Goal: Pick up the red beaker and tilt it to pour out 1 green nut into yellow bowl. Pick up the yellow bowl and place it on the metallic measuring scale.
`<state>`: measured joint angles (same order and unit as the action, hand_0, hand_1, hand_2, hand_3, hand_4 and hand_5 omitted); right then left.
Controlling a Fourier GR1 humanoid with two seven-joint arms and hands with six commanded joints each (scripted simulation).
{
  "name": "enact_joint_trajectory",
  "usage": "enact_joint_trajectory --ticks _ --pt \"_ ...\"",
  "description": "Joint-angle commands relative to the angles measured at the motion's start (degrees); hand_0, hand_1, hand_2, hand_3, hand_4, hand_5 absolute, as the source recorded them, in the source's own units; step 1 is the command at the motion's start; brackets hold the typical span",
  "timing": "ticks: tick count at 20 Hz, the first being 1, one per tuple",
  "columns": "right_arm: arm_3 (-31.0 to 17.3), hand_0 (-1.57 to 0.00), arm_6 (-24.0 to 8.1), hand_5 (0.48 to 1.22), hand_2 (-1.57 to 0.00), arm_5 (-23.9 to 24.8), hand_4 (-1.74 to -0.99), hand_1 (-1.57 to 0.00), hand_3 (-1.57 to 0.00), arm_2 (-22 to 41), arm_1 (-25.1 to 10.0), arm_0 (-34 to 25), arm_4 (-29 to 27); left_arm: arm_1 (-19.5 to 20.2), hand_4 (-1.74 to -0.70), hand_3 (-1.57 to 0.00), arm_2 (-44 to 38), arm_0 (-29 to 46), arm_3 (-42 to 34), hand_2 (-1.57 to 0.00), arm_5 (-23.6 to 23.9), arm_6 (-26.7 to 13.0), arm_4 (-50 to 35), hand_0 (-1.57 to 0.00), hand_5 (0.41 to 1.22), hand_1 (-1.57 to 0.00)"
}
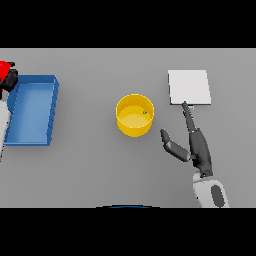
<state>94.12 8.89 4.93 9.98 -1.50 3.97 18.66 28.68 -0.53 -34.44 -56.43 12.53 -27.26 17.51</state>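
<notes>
nearby, round yellow bowl (pixel 134 116) holds small green nut (pixel 145 112).

On the grey table (pixel 90 170) the yellow bowl (pixel 134 122) holds a green nut (pixel 145 112), the open right hand (pixel 199 147) reaches toward the metallic scale (pixel 189 86), and the left hand (pixel 10 79) grips the red beaker (pixel 5 67) beside a blue tray (pixel 51 112).

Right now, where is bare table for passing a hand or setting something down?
Free: between the blue tray and yellow bowl, and the strip below both. Crowded: between bowl and scale, where the right hand reaches; the left hand holds the red beaker beside the tray's far corner.
</notes>
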Motion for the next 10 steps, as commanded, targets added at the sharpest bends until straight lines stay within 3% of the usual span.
enact_joint_trajectory --ticks 1,2,6,7,10 --pt "0.23 0.0 -0.41 0.647 0.0 -0.16 -1.006 0.0 0.0 -0.51 -0.43 0.0 -0.43 -0.68 -1.74 -1.53 0.05 1.09 -1.63 -1.57 0.4 -0.88 -0.38 -1.57 1.173 -1.57" --pt "0.81 0.0 1.93 0.65 0.0 -0.21 -1.012 0.0 0.0 -0.17 -0.45 0.62 -0.44 -0.75 -1.74 -1.54 -0.18 2.63 -3.47 -1.57 0.42 -1.28 -0.88 -1.57 1.151 -1.57" --pt "0.06 0.0 -0.58 0.638 0.0 0.04 -1.017 0.0 0.0 -0.45 -0.26 -0.39 -0.26 -0.7 -1.71 -1.56 1.14 5.32 -6.82 -1.57 0.44 -2.83 0.44 -1.57 0.991 -1.57" --pt "-0.21 0.0 0.01 0.636 0.0 0.03 -1.021 0.0 0.0 -0.5 -0.47 -0.02 -0.2 -0.61 -1.65 -1.56 1.65 5.67 -6.87 -1.57 0.06 -3.0 0.96 -1.57 0.941 -1.57" --pt "0.8 0.0 0.85 0.634 0.0 0.1 -1.012 0.0 0.0 -0.55 -0.51 0.71 -0.45 0.46 -1.28 -1.47 2.28 8.14 -10.6 -1.5 -1.56 -4.06 1.11 -1.57 0.81 -1.54"
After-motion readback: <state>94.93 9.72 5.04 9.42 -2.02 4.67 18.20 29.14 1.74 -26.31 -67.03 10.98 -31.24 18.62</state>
